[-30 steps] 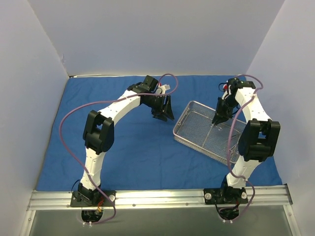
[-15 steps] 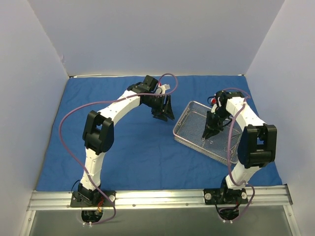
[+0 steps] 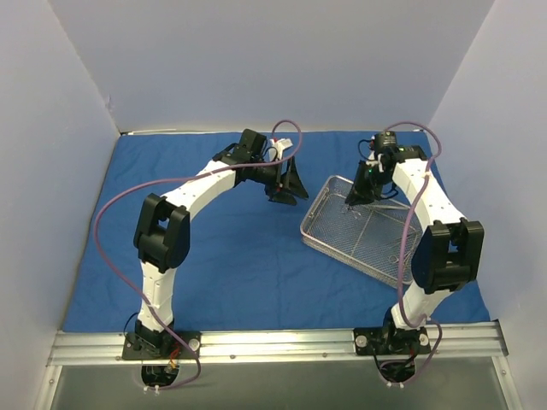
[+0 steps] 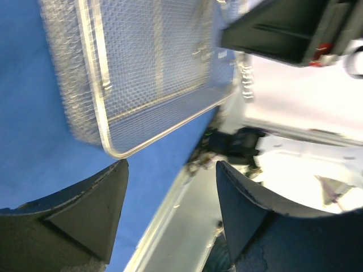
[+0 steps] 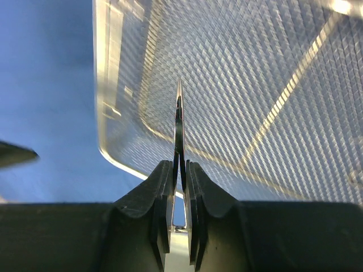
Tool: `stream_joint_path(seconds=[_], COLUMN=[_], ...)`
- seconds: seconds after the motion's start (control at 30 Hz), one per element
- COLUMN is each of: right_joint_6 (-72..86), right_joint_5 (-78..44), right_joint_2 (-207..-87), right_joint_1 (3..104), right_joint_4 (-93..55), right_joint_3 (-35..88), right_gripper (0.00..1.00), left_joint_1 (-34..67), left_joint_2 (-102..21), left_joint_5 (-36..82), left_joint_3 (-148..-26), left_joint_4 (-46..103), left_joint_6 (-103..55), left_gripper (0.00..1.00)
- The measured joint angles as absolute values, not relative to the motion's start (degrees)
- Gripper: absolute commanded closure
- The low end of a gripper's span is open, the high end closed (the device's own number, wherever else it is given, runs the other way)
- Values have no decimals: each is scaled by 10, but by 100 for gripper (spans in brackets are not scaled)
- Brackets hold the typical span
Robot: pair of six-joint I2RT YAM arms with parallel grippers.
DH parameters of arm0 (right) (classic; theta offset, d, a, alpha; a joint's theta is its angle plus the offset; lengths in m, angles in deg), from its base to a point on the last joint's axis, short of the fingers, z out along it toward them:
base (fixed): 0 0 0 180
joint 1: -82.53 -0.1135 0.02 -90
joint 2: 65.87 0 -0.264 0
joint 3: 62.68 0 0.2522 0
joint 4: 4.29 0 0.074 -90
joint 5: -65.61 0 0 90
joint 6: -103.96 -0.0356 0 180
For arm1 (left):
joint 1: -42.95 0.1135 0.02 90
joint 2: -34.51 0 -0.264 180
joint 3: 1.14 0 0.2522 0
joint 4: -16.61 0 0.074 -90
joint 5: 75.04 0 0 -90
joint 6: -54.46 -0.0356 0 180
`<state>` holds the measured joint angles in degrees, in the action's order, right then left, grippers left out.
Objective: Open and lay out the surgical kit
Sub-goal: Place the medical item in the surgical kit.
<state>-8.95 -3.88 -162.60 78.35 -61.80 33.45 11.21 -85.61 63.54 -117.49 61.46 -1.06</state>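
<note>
Your white-shelled left arm (image 3: 201,184) and matching right arm (image 3: 427,192) carry boxy black elbow housings (image 3: 161,235), looping purple cables (image 3: 97,235) and black wedge-shaped fingers (image 4: 74,215). Black base plates (image 3: 158,342) with round silver bolts (image 3: 195,343) anchor both at the near edge. A small red mark (image 4: 323,47) shows by the right wrist.

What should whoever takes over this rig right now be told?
The left gripper is open and empty, over the blue wrap, left of the tray.
The right gripper is shut on one thin metal instrument, held above the tray's far-left end.
Done: wrap spread flat, tray resting on it.
Left: set this instrument on the wrap, then the rest; those in the tray are too faint to count.
</note>
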Motion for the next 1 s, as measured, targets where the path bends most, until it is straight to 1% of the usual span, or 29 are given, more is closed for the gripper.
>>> stream_joint_path(seconds=[0.13, 0.3, 0.43, 0.57, 1.0], right_joint_6=[-131, -173, -194, -206, -222], right_joint_5=[-78, -127, -150, -161, -166], right_joint_2=[-1626, -1626, -1625, -1622, -1619], right_joint_1=[743, 706, 695, 690, 659], right_joint_4=[-570, -533, -520, -510, -500], right_joint_3=[365, 379, 379, 379, 389], right_gripper=[100, 100, 100, 100, 100], left_joint_1=[123, 123, 118, 109, 94], left_joint_2=[-840, -832, -831, -831, -837], left_joint_5=[678, 701, 710, 710, 693], left_joint_3=[-1152, -1150, -1143, -1142, -1161], left_joint_4=[513, 420, 375, 372, 444], left_joint_6=[69, 144, 185, 193, 159], left_gripper=[27, 27, 30, 34, 41])
